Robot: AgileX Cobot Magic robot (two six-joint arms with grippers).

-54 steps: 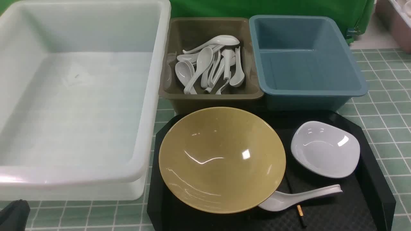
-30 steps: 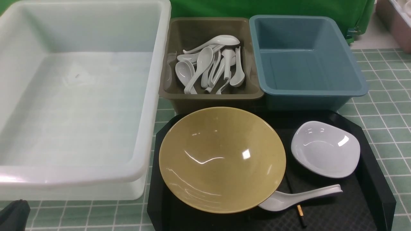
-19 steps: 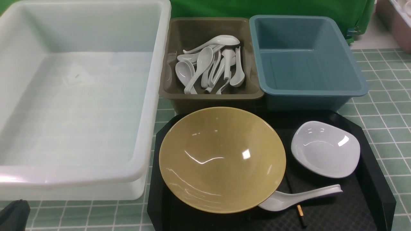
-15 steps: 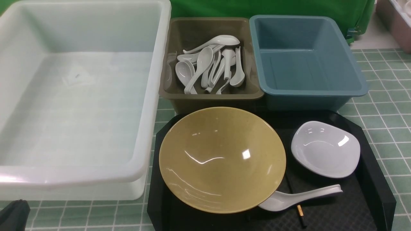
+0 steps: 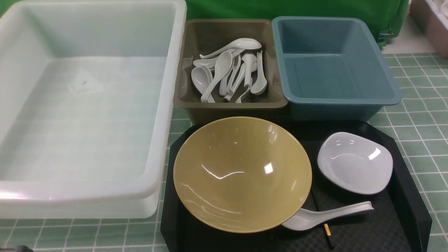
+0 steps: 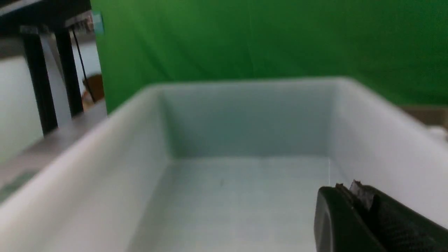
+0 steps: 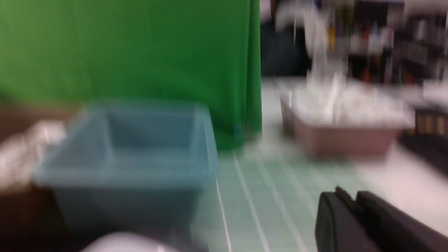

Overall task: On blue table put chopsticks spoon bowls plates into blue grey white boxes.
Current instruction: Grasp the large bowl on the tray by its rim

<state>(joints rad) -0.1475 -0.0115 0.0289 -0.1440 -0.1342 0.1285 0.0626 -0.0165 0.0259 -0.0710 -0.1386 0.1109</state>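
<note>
A green backdrop (image 5: 280, 8) hung behind the tiled blue-green tabletop (image 5: 413, 140). On it, one wide yellow bowl (image 5: 241, 175) sat in a black tray (image 5: 406, 196). One small white dish (image 5: 353, 162) lay to its right, and one white spoon (image 5: 325, 215) had its scoop tucked under the bowl's near rim. Only one chopstick (image 5: 327, 233) end showed, gold-banded, just below the spoon.

Behind the tray stood three boxes: the white box (image 5: 168, 105) at left, the grey box (image 5: 231, 105) in the middle holding a heap of spoons (image 5: 227, 71) too tangled to count, and the blue box (image 5: 336, 101) at right.

Nothing on the tray had moved since a moment before, but the left arm (image 5: 17, 249) had gone almost out of the front view's near-left corner.

Only the wrist views showed the pincers. The left pincer (image 6: 344, 187) was closed and empty in front of the white box. The right pincer (image 7: 344, 194) was blurred and held nothing; whether its fingers met I could not tell. It faced the blue box and a pink tub (image 7: 343, 140).
</note>
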